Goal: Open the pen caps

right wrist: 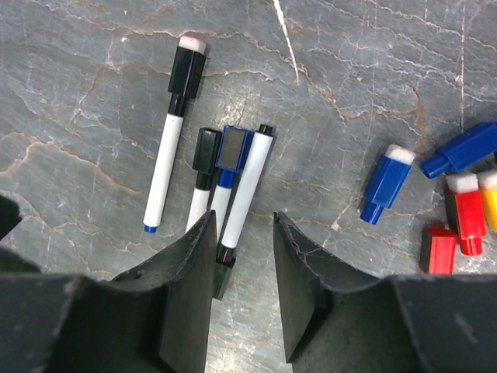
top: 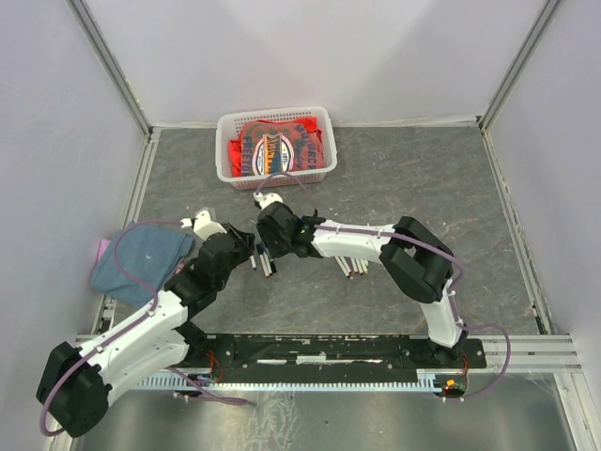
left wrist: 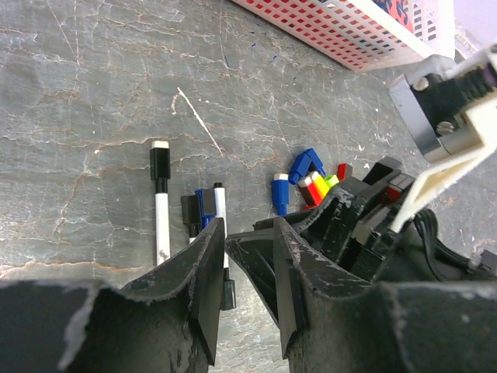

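Several white-barrelled pens (right wrist: 165,167) lie side by side on the grey table. One pen (right wrist: 248,183) has a black cap (right wrist: 224,268) on its near end. Loose pen caps lie to their right: blue (right wrist: 387,183), another blue (right wrist: 466,148), red (right wrist: 464,202) and yellow (right wrist: 489,198). My right gripper (right wrist: 243,217) hovers open over the capped end of that pen, its left finger (right wrist: 190,280) beside the cap, gripping nothing. My left gripper (left wrist: 250,227) is open well above the same pens (left wrist: 220,206), close against the right gripper's black body (left wrist: 349,217). From above, both grippers (top: 249,254) (top: 266,246) meet over the pens (top: 269,266).
A white basket (top: 225,150) of red packets stands at the back of the table. A blue cloth (top: 141,258) lies at the left edge. More pens (top: 352,266) lie under the right arm's forearm. A pile of coloured caps (left wrist: 318,186) sits near the right gripper.
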Controlling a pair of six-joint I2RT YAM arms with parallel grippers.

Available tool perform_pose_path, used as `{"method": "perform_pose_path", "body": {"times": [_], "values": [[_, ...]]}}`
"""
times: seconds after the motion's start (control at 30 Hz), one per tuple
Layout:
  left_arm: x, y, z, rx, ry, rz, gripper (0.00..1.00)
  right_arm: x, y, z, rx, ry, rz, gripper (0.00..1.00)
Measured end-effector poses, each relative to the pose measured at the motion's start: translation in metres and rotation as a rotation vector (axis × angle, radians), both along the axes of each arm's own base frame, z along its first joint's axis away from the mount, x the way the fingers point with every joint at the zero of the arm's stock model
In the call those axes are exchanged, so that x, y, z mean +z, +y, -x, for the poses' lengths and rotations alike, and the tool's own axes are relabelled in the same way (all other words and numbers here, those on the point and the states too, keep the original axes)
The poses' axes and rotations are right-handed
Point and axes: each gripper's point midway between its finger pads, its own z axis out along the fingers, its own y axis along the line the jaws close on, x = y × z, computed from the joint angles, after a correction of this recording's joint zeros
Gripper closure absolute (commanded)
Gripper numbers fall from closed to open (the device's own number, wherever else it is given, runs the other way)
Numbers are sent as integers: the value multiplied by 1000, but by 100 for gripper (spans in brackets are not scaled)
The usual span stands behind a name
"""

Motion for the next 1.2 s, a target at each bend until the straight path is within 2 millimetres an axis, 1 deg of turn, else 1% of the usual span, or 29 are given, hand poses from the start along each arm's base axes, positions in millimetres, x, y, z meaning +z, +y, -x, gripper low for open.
{"method": "perform_pose_path", "body": {"times": [0.1, 0.3, 0.57, 0.8, 0.93, 1.2], "values": [[0, 1, 1, 2, -2, 2, 63, -5, 3, -2, -2, 7, 9, 58], [-1, 3, 2, 3, -5, 5, 63, -15, 0, -1, -8, 21, 47, 58], [1, 3, 2, 3, -11, 10, 63, -16, -2, -4, -23, 12, 70, 58], [0, 3, 3, 6, -9, 13, 63, -25, -1, -5, -24, 17, 94, 58], [0, 3, 3, 6, -10, 14, 63, -25, -1, -5, -25, 13, 104, 59], [2, 4, 4, 7, -18, 20, 63, -26, -8, -7, -45, 2, 145, 61]]}}
